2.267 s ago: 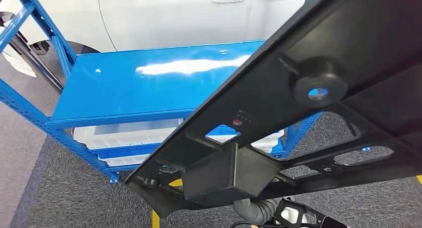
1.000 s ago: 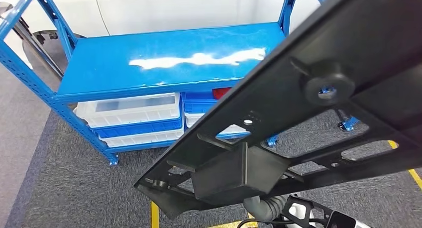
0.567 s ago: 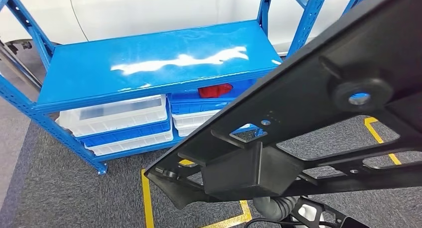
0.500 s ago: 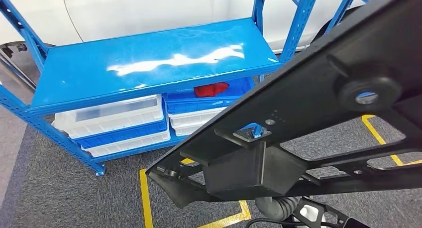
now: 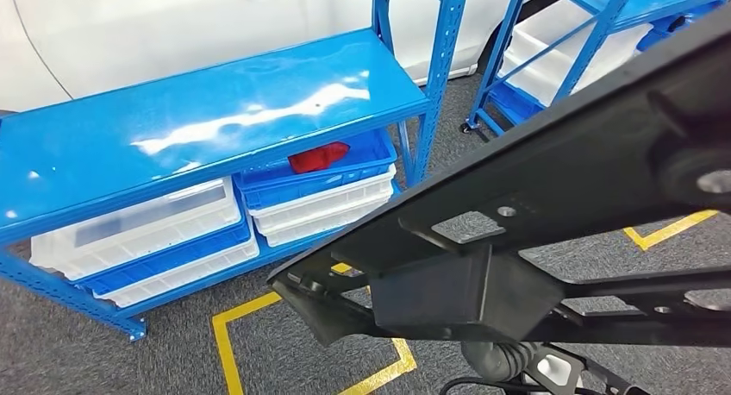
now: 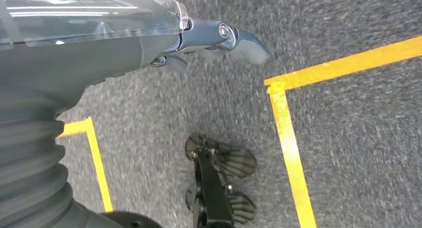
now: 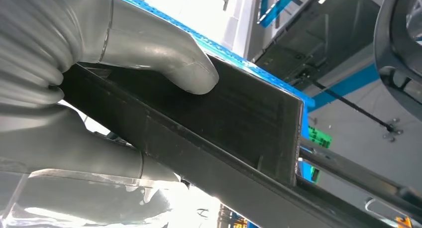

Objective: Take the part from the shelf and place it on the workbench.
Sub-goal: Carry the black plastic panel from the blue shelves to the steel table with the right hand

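The right hand [image 7: 114, 88] grips the black part [image 5: 552, 205], held in the air to the right of the blue shelf [image 5: 198, 128]. Left hand [image 6: 219, 39] hangs, holding nothing. No table in sight; placing remains.

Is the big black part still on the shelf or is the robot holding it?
Holding it. The right hand grips the black part, off the blue shelf.

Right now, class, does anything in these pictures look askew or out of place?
The black part hangs steeply tilted, gripped at one edge by the right hand. A red item lies alone in a blue bin under the shelf.
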